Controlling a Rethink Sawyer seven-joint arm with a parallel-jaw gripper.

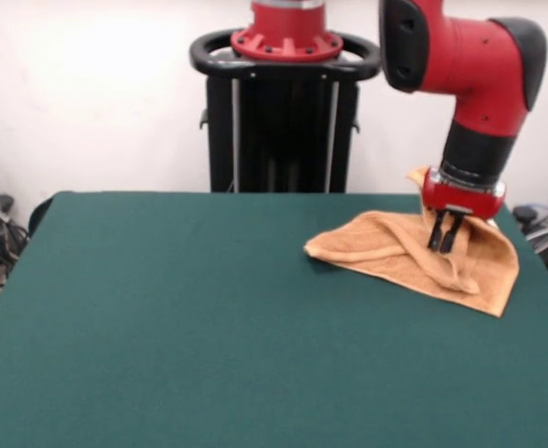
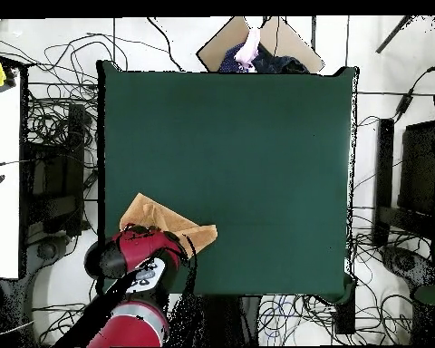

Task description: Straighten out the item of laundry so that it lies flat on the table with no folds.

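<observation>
One orange-tan towel point(image 1: 386, 247) lay crumpled on the green surface point(image 1: 208, 327), bunched up near the corner at the robot's side, at the right of the front view. From the front, the cloth spread in a rough triangle: a rounded lobe pointed left toward the middle of the surface, a sharper corner hung toward the near right edge, and a raised ridge of folded fabric ran diagonally across it. A small flap of cloth also stood up behind the arm's wrist.

The red and black arm point(image 1: 479, 65) came down from above, and its tool point(image 1: 446, 238) was pressed into the towel's upper part. Its two dark fingers point(image 1: 436, 233) stood close together, narrow, with the fabric ridge running right at their tips; whether they actually pinched the cloth could not be told from either view.

Seen from overhead, the arm point(image 2: 140, 254) covered much of the towel point(image 2: 153, 216), leaving only a tan wedge visible near the left bottom corner of the surface point(image 2: 239, 145). The tool itself was hidden there beneath the arm. A cardboard box with some cloth items showed just beyond the far edge of the surface, well apart from the towel.
</observation>
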